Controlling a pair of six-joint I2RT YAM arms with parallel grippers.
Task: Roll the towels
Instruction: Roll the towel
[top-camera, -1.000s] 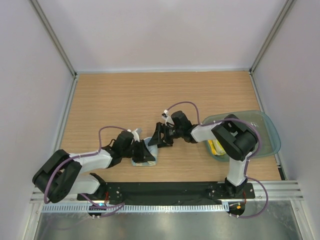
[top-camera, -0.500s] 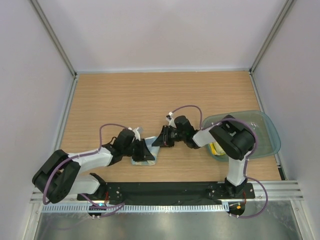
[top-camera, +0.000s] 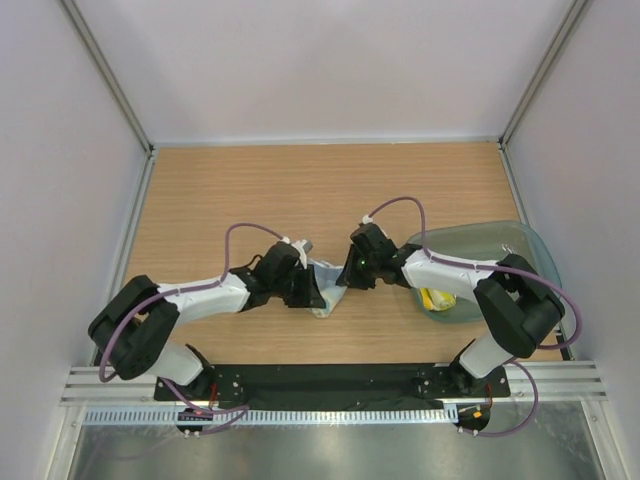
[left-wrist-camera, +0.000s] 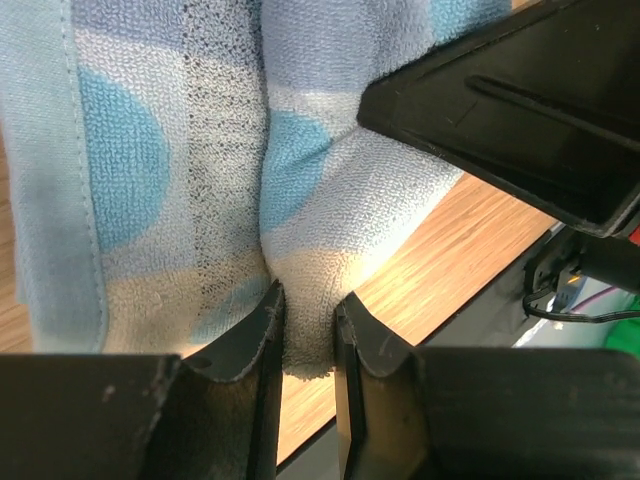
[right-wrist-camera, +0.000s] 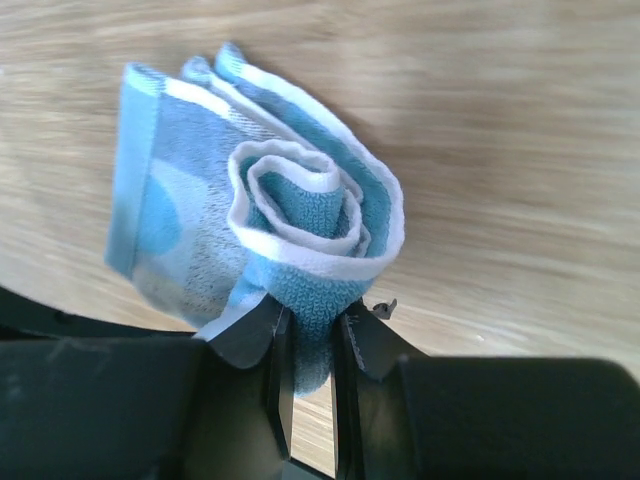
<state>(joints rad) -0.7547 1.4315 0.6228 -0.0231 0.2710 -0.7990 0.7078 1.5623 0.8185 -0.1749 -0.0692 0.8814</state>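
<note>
Two robot arms are meeting over the light blue towel on the wooden bench, just left of the clear bluish tub and not touching it. The left pincer is clamping down on the cloth, its black fingers squeezing a narrow fold of spotted terry at the towel's edge, on the side away from the tub. The right pincer is reaching in from the tub side and is likewise clamped on the same towel, nipping the bottom of its open end. There the cloth is curling into a loose spiral, the white hem tracing rings around a blue core, while flatter layers are fanning out on the side away from the tub. The two pincers are working nearly tip to tip, with only the bunched cloth between them. Whether the bundle is resting on the wood or being held slightly clear of it cannot be told.

The yellow towel is lying inside the tub at its near left end, partly hidden behind the right arm's white forearm. The right arm is stretching across the tub's left rim — a purple cable is arching above it.
</note>
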